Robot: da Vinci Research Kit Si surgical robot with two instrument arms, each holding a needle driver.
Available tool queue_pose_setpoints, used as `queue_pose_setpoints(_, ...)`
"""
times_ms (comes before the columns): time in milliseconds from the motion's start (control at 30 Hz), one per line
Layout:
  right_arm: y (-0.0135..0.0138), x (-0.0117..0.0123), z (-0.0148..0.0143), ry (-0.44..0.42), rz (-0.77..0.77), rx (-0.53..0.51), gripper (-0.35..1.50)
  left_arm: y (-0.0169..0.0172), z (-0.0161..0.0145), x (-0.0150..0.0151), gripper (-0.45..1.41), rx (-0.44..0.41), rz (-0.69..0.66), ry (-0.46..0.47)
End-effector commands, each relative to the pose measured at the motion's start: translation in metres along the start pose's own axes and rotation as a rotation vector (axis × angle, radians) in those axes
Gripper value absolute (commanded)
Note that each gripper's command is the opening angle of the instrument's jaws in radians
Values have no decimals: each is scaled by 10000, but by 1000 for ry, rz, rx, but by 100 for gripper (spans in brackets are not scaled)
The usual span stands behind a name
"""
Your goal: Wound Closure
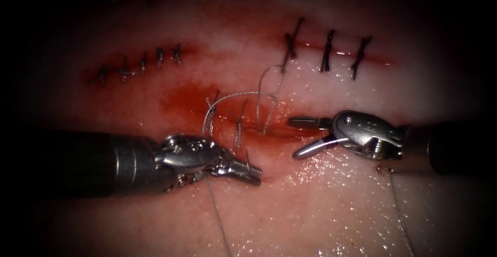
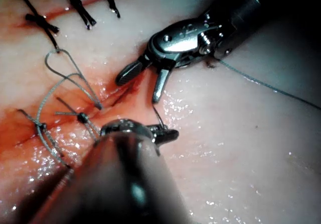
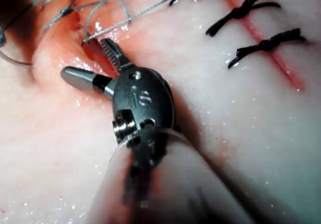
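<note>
The cut (image 1: 261, 130) in the tissue runs across the middle, wet with red fluid, with two stitches (image 1: 239, 125) at its left part. My left tool (image 1: 248, 172) lies just below the cut's left half, jaws shut on the needle (image 1: 248, 158). Only a short thin stretch of the needle rises from the jaws, also seen as the needle (image 2: 157, 116) above the left tool (image 2: 165, 133); it stands out of the tissue. My right tool (image 1: 294, 138) is at the cut's right end, jaws open, holding nothing; the same tool (image 3: 88, 59) gapes over the cut. Thread (image 1: 238, 98) loops above the cut.
Two rows of dark finished stitches lie farther back: one row (image 1: 141, 62) at the left, another row (image 1: 326, 52) at the right. One loose thread (image 1: 220, 220) trails down from under the left tool, another thread (image 1: 399, 210) under the right tool's shaft.
</note>
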Motion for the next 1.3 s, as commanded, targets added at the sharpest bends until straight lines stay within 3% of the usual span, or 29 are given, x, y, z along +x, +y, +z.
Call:
queue_pose_setpoints(33,-4,-8,7,-1,2,4,118,0,6,-5,-45,3,-6,-9)
queue_pose_setpoints(233,-6,-8,7,-2,1,15,116,19,-4,-2,-45,-31,-111,-15)
queue_pose_setpoints(567,-17,-3,13,-6,-90,48,114,63,-7,3,-45,-179,-113,-28)
queue_pose_setpoints(767,-35,10,27,-6,-158,70,111,92,-16,8,-45,-94,99,59)
queue_pose_setpoints(1000,-47,16,47,-15,-212,55,109,135,-20,13,-45,-42,205,89)
queue_pose_setpoints(1133,-43,2,59,-57,-231,44,109,161,-21,19,-45,-32,246,99)
queue_pose_setpoints(1300,-36,-32,70,-153,-265,41,109,195,-30,31,-45,16,344,136)
